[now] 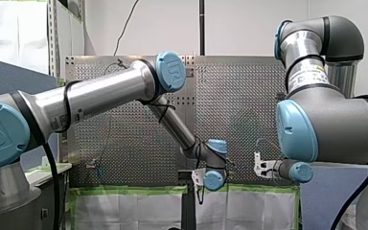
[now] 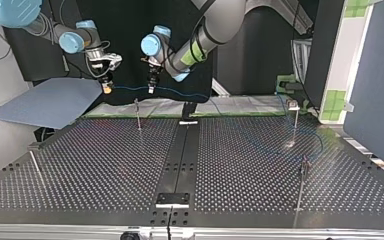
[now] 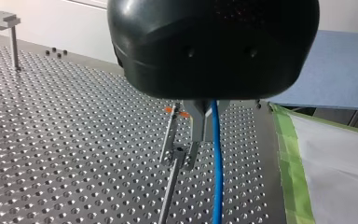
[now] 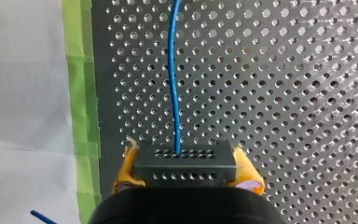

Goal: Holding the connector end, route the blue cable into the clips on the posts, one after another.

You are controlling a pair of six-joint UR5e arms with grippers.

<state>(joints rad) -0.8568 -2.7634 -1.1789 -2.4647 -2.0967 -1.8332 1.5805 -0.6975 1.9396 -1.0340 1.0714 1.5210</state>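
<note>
Yellow-padded right gripper [image 2: 108, 86] clamped on connector [image 4: 185, 163]; left gripper [image 2: 151, 86] pinched shut on blue cable [image 4: 173, 70]. Cable span horizontal between them, upper left of top view; post [image 2: 138, 114] just below span, nearer left gripper.

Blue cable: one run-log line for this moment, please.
right claw: shut on connector | left claw: shut on blue cable | cable spans between claws

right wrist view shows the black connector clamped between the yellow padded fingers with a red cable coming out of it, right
No: the cable is blue, not red. The right wrist view shows it coming out of the black connector clamped between the yellow-padded fingers.
</note>
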